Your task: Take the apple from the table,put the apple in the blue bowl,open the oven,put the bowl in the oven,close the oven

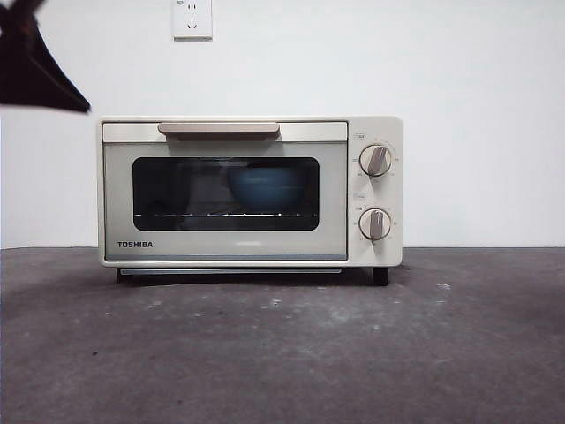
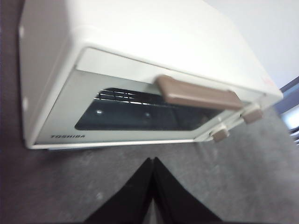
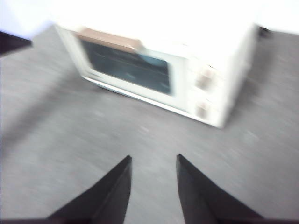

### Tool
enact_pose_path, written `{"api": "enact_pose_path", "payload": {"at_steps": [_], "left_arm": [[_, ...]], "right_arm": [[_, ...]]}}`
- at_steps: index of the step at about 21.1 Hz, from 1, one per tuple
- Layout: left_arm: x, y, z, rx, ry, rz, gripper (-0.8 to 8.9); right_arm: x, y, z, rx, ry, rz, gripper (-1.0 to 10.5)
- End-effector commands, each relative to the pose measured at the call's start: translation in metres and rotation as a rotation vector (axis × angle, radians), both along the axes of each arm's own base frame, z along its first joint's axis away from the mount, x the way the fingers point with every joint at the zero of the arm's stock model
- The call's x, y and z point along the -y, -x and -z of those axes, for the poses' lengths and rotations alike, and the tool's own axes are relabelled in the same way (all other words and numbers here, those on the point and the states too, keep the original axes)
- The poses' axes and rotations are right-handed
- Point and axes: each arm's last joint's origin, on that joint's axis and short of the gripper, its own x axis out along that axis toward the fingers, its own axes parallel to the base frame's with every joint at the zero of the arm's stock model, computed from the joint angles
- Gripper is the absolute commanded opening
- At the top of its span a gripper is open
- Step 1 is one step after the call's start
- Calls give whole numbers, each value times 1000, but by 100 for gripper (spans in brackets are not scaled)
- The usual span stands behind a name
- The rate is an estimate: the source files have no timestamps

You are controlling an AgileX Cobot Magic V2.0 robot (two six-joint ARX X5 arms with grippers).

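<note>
The blue bowl (image 1: 267, 188) sits inside the oven (image 1: 252, 192), on the wire rack behind the dark glass, toward the knob side of the window; the apple cannot be made out through the glass, so whether it lies in the bowl cannot be told. The oven door is up and flush with the oven's front, its beige handle (image 1: 219, 130) running level along the top edge of the door, long axis parallel to the oven's front. By that, the task looks all but done, with nothing left for the arms but to draw clear. The left gripper (image 2: 153, 161) hangs just out from the oven's front, above the table (image 1: 282, 353), with its jaws pressed together and holding nothing; the handle (image 2: 198, 93) lies ahead of it and slightly toward the knobs, touching nothing. In the front view it is probably the dark tip just left of the oven's plain end, barely higher than the oven's top. The right gripper (image 3: 154, 159) is farther from the oven, out in front of the knob end, its jaws apart and empty, with bare table (image 3: 140, 140) between it and the oven (image 3: 159, 70). The left is the nearer arm, should the door need a final press.
</note>
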Motion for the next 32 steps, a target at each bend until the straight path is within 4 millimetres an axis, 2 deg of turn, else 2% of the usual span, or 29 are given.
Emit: {"api": "enact_pose_path", "payload": {"at_steps": [1,3,5,9,13,17,32], "left_arm": [[4,29,-21,92,-122,-10,7],[6,56,-32,123,-173,-30,7],[6,74,-37,140,-208,-56,7],[5,102,-43,168,-254,-91,7],[1,121,-45,193,-273,-108,7],[0,129,-45,186,-277,-108,7],[0,129,-43,162,-279,-106,7]], "right_arm": [[-10,-8,14,34,-32,-67,152],[-17,-14,35,62,-71,-120,152],[-21,-18,50,90,-107,-155,152],[-25,-23,73,147,-173,-147,135],[-26,-24,84,165,-194,-142,32],[-26,-25,82,191,-212,-143,3],[-26,-25,78,226,-232,-134,3]]}}
